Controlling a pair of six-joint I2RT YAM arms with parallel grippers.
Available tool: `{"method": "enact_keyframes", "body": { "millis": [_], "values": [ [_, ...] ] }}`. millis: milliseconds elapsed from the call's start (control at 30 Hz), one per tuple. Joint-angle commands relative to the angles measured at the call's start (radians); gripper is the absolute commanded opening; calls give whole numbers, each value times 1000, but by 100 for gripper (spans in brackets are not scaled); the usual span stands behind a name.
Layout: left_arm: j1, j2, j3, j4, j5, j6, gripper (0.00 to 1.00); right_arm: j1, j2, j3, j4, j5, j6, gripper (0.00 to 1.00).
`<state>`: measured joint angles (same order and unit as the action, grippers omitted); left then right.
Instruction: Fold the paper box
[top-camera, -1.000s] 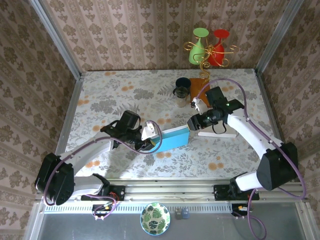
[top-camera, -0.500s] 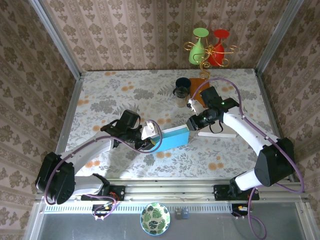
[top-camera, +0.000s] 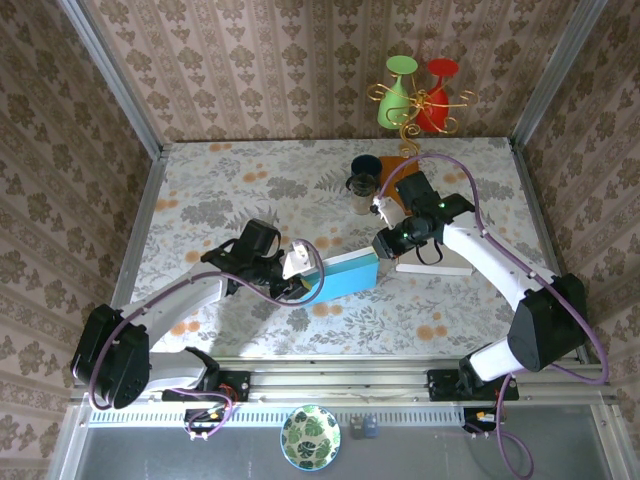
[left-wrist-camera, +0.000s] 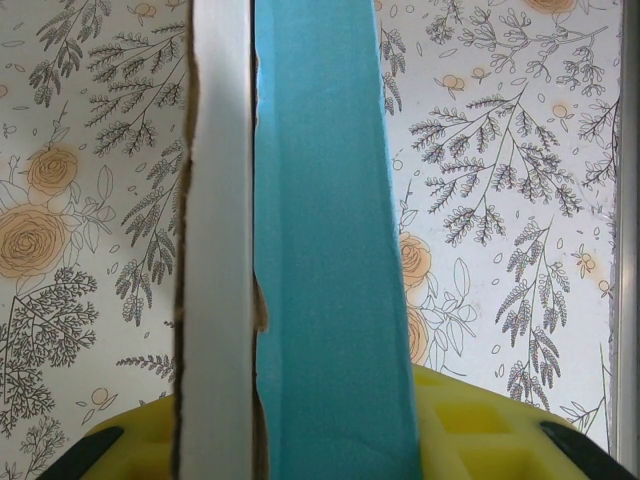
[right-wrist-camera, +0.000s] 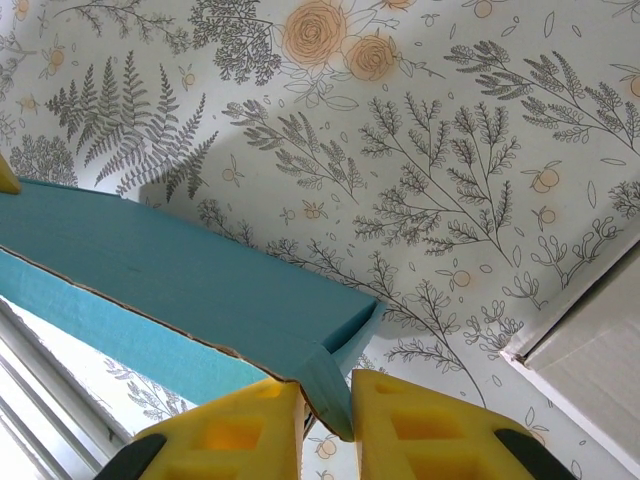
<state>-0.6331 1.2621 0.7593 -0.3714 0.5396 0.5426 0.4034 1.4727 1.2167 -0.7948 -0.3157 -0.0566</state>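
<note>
Right hand (top-camera: 383, 243) has crept in on the right end of the paper box (top-camera: 348, 275) over the last second, its arm swinging a little toward the middle of the tabletop (top-camera: 230, 190), and its jaws have drawn together as it came. From its own wrist view I can see the two yellow pads (right-wrist-camera: 235, 425) now standing close on either side of a small end flap (right-wrist-camera: 328, 392) at the box's corner, with the blue card pinched between them, so I would call it clenched on that flap, or as near as makes no difference. The left hand (top-camera: 306, 277) has not budged in that time. It is clamped on the opposite end, the blue wall and its white inner face (left-wrist-camera: 215, 250) running straight up out of its pads, so the box hangs propped between the two arms near the centre front of the tabletop, tilted slightly and already opened out into a box shape. A white sheet of card (top-camera: 440, 266) lies just beside the right hand, under the arm. To my eye the approach is done and a two-ended hold is set: one hand anchors while the other has the flap. What comes next is probably bending that flap inward, and the risk is tearing or crumpling thin card if the pull is not along the crease.
</note>
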Motion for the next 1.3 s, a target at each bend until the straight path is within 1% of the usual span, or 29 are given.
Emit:
{"method": "enact_keyframes", "body": {
  "millis": [0, 133, 200, 367, 400, 500, 733, 867, 1167, 1267],
  "values": [
    [5, 10, 23, -6, 36, 4, 33, 6, 8, 27, -32, 29, -11, 22],
    [6, 11, 25, -4, 37, 3, 33, 9, 13, 27, -32, 26, -10, 19],
    [5, 11, 24, -2, 36, -1, 33, 12, 14, 27, -32, 31, -8, 15],
    [6, 10, 19, 15, 27, -23, 32, 37, 0, 20, -26, 80, 6, 1],
    [6, 10, 17, 22, 22, -33, 31, 43, -3, 16, -22, 92, 17, 0],
    [6, 14, 15, 33, 15, -56, 29, 53, -27, -17, 11, 114, 66, 0],
    [9, 11, 11, 55, -1, -81, 29, 79, -89, -116, 100, 133, 200, 0],
    [13, 16, 12, 56, -3, -81, 29, 90, -133, -169, 143, 158, 244, 0],
    [13, 18, 15, 55, -3, -78, 30, 119, -168, -248, 220, 227, 253, 0],
    [15, 16, 14, 56, -5, -81, 31, 137, -185, -279, 246, 254, 250, 0]
  ]
}}
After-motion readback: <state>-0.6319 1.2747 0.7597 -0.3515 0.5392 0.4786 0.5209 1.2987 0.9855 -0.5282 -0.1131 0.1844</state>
